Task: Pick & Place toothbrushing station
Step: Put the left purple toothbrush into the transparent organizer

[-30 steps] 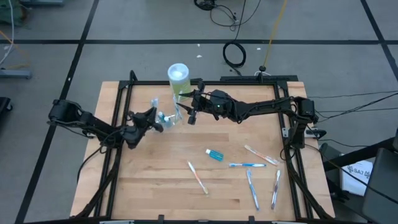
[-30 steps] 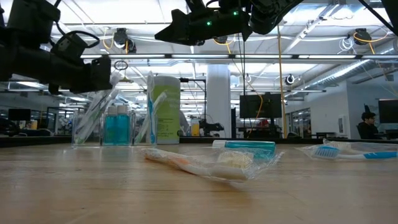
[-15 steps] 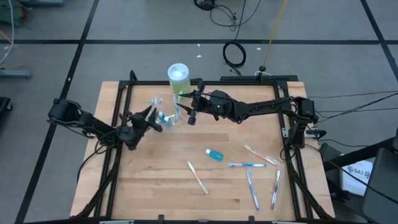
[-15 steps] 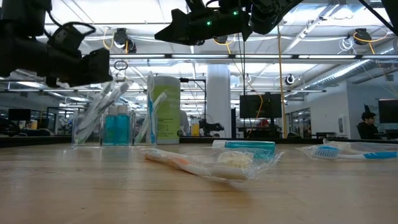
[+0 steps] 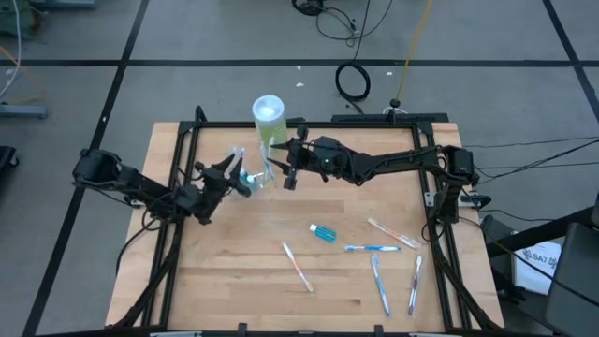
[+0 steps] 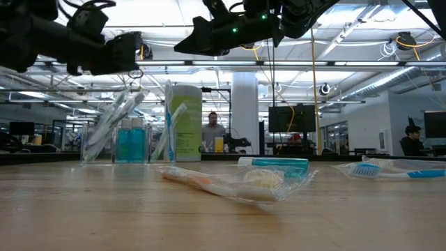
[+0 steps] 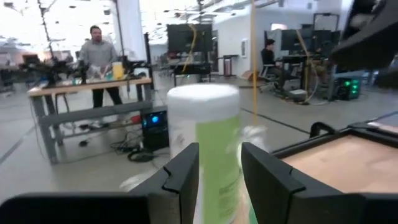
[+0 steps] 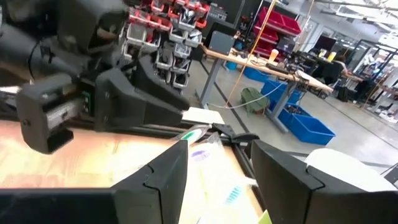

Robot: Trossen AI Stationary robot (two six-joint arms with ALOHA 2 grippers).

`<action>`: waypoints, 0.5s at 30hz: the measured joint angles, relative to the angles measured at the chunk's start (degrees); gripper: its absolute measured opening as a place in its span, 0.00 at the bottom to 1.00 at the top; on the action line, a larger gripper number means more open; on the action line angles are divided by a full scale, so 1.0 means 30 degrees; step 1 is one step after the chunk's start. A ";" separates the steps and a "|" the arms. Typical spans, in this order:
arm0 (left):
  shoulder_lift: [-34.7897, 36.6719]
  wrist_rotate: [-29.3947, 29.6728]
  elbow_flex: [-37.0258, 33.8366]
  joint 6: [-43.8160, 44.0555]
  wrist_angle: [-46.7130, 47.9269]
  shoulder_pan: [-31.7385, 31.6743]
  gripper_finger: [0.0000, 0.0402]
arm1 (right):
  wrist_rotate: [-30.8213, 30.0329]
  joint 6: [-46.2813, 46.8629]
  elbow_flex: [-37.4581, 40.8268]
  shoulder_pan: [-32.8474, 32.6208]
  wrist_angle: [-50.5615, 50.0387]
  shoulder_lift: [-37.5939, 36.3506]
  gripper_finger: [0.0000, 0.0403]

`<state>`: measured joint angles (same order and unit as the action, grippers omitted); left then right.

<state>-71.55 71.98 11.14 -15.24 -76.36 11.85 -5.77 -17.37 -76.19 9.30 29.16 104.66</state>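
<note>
The pale wooden desk looks smooth and matt, with visible grain. The small clear plastic cup is glossy. A slim pale toothbrush lies in a crinkled, shiny transparent wrapper.

arms: two, dark, jointed, slim links
left end effector: black, two blocky angular fingers
right end effector: black, same chunky finger shape
cables: black, trailing along both arms
lights: small green glow on the right wrist housing

Robotics lab or workshop. Open hall with workbenches, monitors, red parts bins, blue crates, floor cables.
</note>
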 joint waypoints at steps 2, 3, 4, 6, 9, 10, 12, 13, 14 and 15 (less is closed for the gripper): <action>0.0000 -0.0182 0.0614 -0.0394 0.0876 -0.0337 0.32 | -0.0006 0.0015 0.0000 -0.0015 -0.0255 0.0001 0.42; 0.0000 -0.0125 0.0993 -0.0421 0.1713 -0.0559 0.32 | -0.0011 0.0023 -0.0002 -0.0015 -0.0327 0.0003 0.42; 0.0000 -0.0028 0.1396 -0.0307 0.2688 -0.0785 0.32 | -0.0011 0.0037 0.0002 -0.0015 -0.0333 0.0000 0.42; 0.0000 -0.0097 0.2265 0.0362 0.4776 -0.1302 0.32 | -0.0019 0.0044 -0.0005 -0.0022 -0.0326 0.0007 0.42; 0.0000 -0.1156 0.3794 0.2317 0.8535 -0.2186 0.32 | -0.0026 0.0044 -0.0002 -0.0022 -0.0359 0.0002 0.42; 0.0000 -0.1697 0.4346 0.3210 0.9914 -0.2505 0.32 | -0.0033 0.0044 -0.0004 -0.0022 -0.0411 0.0004 0.42; 0.0021 -0.2791 0.5383 0.5157 1.2774 -0.3226 0.32 | -0.0048 0.0050 0.0001 -0.0022 -0.0616 0.0000 0.42; 0.0186 -0.3484 0.5894 0.5981 1.4372 -0.3607 0.32 | -0.0048 0.0043 -0.0006 -0.0022 -0.0867 -0.0010 0.42; 0.0424 -0.4188 0.6359 0.6655 1.5989 -0.3946 0.32 | -0.0054 0.0010 0.0001 -0.0015 -0.1386 -0.0178 0.42; 0.0666 -0.4792 0.6865 0.7272 1.7478 -0.4281 0.32 | -0.0053 -0.0058 0.0012 -0.0015 -0.2202 -0.0478 0.42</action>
<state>-69.55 57.60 31.73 6.58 -23.93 -0.99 -5.93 -17.54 -76.15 9.26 22.56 103.23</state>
